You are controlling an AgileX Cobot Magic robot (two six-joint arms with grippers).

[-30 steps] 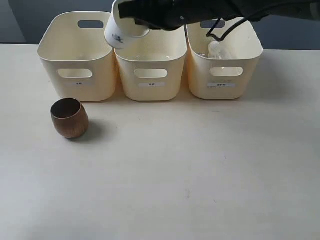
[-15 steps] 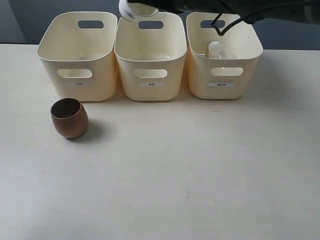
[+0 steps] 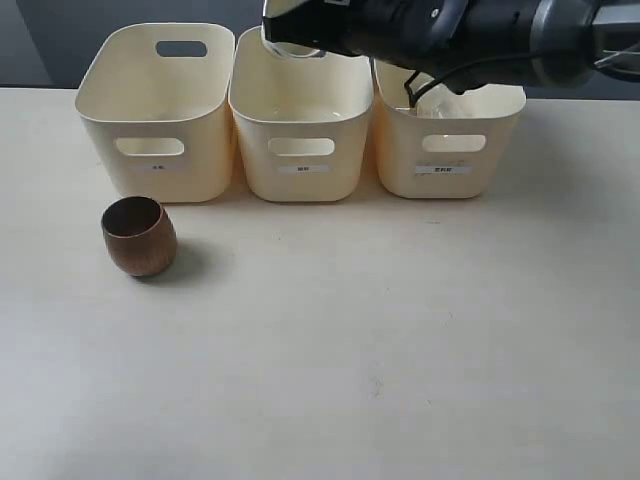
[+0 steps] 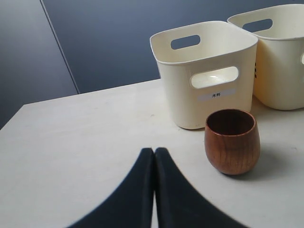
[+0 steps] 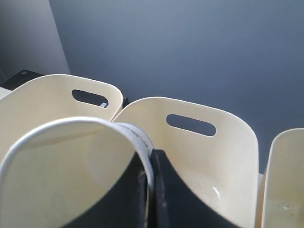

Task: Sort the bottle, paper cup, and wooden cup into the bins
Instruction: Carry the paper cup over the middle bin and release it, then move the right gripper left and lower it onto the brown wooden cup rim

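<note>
**Operator:** Right wrist view first. Report finger state.

**Arm:** My right gripper (image 5: 148,190) is pinched on the rim of the paper cup (image 5: 71,175): one finger inside the wall, one outside. Cup mouth fills the lower left of the frame.

**Operator:** Change over the last second?

**Arm:** In the exterior view the cup (image 3: 292,45) was at the upper left of the middle bin (image 3: 300,140), near the left bin (image 3: 150,140). It then rose, and now sits at the top of the frame above the middle bin's back rim. Judgement: the cup is lined up over the middle bin for release.

**Operator:** Remaining items?

**Arm:** The wooden cup (image 3: 139,236) stands on the table (image 3: 400,350) at left, in front of the left bin, apart from it. The right bin (image 3: 450,140) holds a clear object, likely the bottle; my arm hides most of it. My left gripper (image 4: 154,190) has its fingers pressed together, empty, near the wooden cup (image 4: 232,141).
</note>
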